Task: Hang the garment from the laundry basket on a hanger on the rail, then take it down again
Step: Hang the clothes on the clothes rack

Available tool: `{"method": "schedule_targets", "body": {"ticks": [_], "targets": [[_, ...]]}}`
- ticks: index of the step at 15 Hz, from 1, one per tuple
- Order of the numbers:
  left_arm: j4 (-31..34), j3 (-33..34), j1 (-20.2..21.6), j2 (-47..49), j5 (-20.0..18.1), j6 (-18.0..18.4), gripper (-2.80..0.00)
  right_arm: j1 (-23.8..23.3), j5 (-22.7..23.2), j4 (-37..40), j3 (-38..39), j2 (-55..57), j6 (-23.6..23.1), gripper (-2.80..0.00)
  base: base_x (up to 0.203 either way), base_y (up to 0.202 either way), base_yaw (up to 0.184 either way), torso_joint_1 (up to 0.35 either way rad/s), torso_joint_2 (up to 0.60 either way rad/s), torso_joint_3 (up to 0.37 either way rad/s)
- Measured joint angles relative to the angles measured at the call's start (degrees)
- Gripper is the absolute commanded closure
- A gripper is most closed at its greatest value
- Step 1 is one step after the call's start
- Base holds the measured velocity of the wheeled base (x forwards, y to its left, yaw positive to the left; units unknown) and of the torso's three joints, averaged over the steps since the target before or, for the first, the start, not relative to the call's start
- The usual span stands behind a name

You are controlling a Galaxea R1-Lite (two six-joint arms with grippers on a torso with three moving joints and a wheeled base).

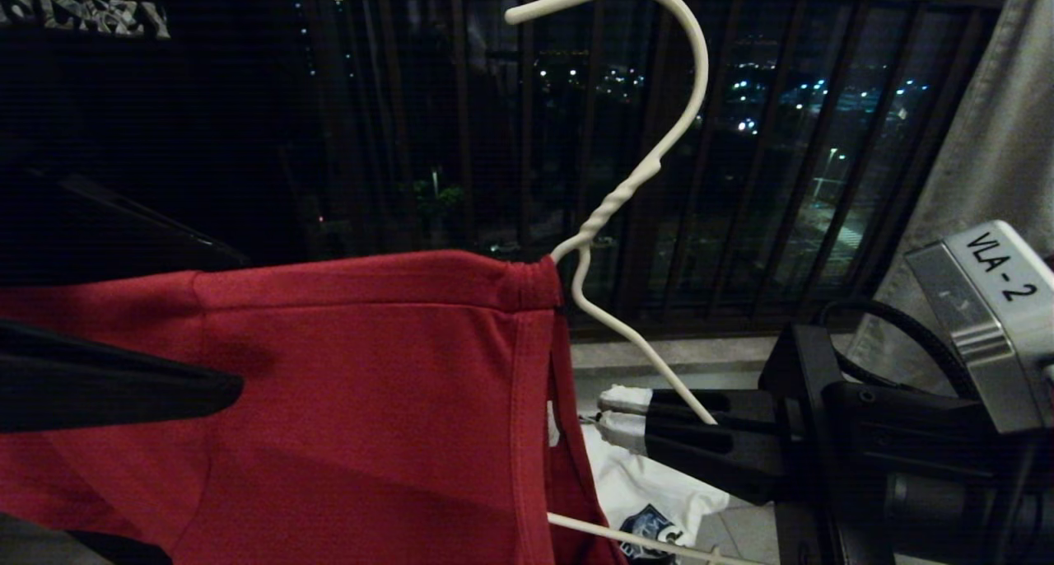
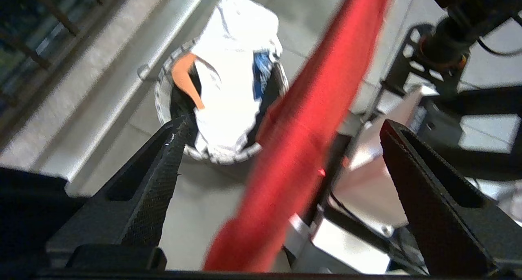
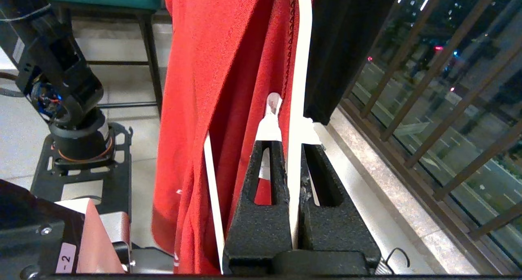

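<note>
- While the red garment (image 1: pixel 354 400) hangs half on the white wire hanger (image 1: pixel 650 165), its collar is bunched at the base of the twisted neck and the cloth drapes down the left side of the head view.
- Hanger hook points up, free in the air in front of the dark window railing (image 1: pixel 823 137); no rail in view.
- Hanger's right shoulder wire runs bare, down into the right gripper (image 1: pixel 609 421).
- Right gripper: jaws closed tight on that wire, white-taped tips just beside the garment's edge; right wrist view shows the wire (image 3: pixel 299 88) pinched between the black fingers (image 3: pixel 261 198), red cloth (image 3: pixel 220 88) hanging alongside.
- Hanger's lower bar pokes out below the red cloth, low in the head view.
- Left gripper (image 2: pixel 281 133): jaws spread wide, holding nothing; red cloth (image 2: pixel 301 137) hangs between the two fingers (image 2: pixel 159 182), contact cannot be told.
- One black left finger (image 1: pixel 115 384) lies across the front of the garment at the left edge of the head view.
- Laundry basket (image 2: pixel 163 104) stands on the floor below, near the ledge, woven white rim visible.
- White T-shirt (image 2: pixel 232 76) with a blue print lies piled in the basket and over its rim; an orange piece (image 2: pixel 185 76) beside it.
- Pale curtain (image 1: pixel 988 137) hangs at the far right.
</note>
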Motion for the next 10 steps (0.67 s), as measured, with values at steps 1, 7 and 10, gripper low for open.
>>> {"method": "schedule_targets", "body": {"ticks": [1, 7, 10], "targets": [[-1.50, 0.89, 0.00, 0.23, -0.16, -0.03, -2.80, 0.00, 0.00, 0.01, 0.00, -0.13, 0.02, 0.00, 0.000, 0.000, 0.000, 0.000, 0.00, 0.000], [-2.06, 2.68, -0.01, 0.95, -2.58, 0.06, -2.80, -0.01, -0.01, 0.04, -0.06, -0.55, 0.05, 0.00, 0.000, 0.000, 0.000, 0.000, 0.00, 0.000], [-2.00, 2.73, -0.01, 0.90, -2.58, 0.18, -2.80, -0.01, 0.00, 0.04, -0.13, -0.60, 0.10, 0.00, 0.000, 0.000, 0.000, 0.000, 0.00, 0.000]]}}
